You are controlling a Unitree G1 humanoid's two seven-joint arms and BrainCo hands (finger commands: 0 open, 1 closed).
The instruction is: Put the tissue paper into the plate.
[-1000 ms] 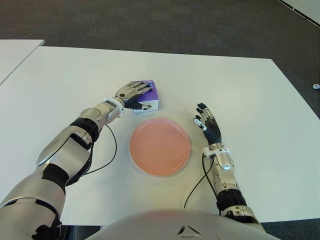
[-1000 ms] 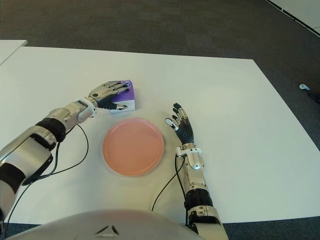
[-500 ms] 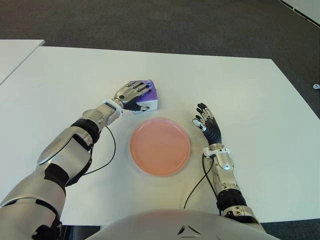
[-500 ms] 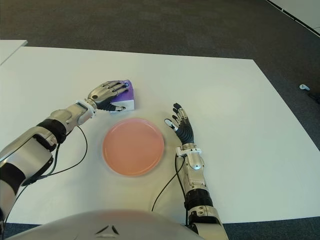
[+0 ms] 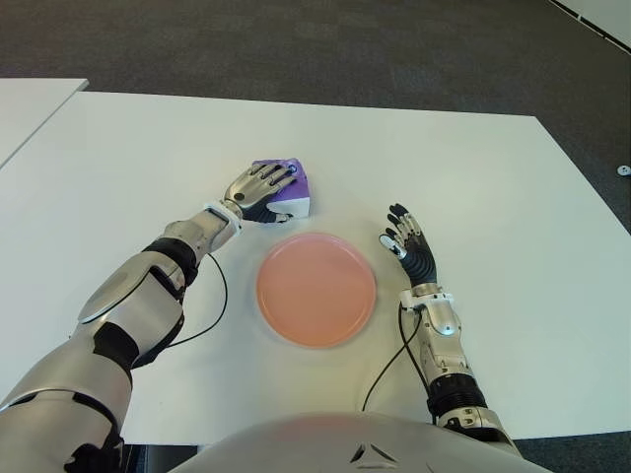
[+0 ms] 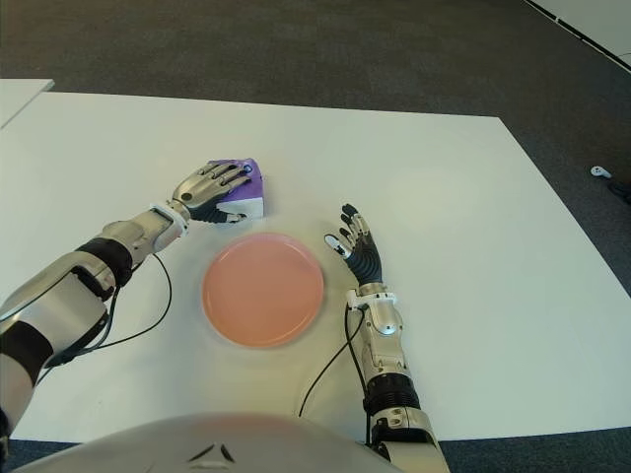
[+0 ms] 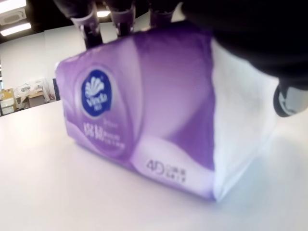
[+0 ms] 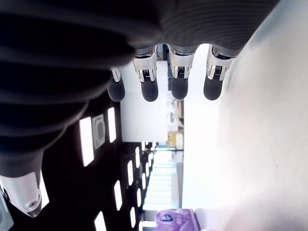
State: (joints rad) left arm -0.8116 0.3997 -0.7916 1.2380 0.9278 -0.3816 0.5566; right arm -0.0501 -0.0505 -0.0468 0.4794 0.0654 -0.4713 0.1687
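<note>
Materials and finish, tabletop scene

Tissue pack (image 7: 144, 110): glossy purple plastic wrap, white matt end. Plate (image 5: 315, 288): smooth pink, matt-looking plastic. Table (image 5: 513, 197): smooth white, slight sheen. Left hand (image 5: 258, 184) and right hand (image 5: 406, 239): silver metal-look shells, black ribbed rubbery fingers. Floor (image 5: 296, 39): dark rough carpet.

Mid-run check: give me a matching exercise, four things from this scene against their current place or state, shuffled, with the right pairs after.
Things:
1. tissue pack
2. plate
3. left hand
4. right hand

States:
A. open, fingers spread, holding nothing, to the right of the plate
B. pink, nothing in it, on the table in front of the robot
C. purple and white, on the table just beyond the plate, outside it
D. fingers laid over the top of the tissue pack, thumb at its side

Pairs: 1-C, 2-B, 3-D, 4-A
</note>
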